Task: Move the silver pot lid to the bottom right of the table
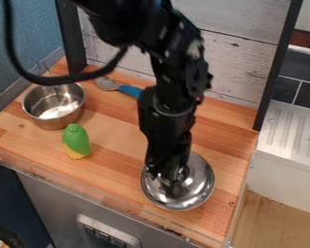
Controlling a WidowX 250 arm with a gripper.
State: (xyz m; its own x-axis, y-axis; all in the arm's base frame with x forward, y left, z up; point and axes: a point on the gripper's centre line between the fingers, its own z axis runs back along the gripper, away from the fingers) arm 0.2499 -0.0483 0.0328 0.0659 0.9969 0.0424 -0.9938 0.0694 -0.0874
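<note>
Okay, black gripper (pixel 170 175) down at silver pot lid (pixel 200 180), lower right of wooden table (pixel 116 169); can't tell from here if open or closed.

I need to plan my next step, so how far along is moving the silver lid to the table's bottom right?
It looks nearly done: the silver lid is at the lower right part of the table, apart from the pot. In hand: the hand is at the lid's top; whether it grips is unclear. Left, probably: settling the lid in place, then backing away, perhaps after a small shift towards the corner.
</note>
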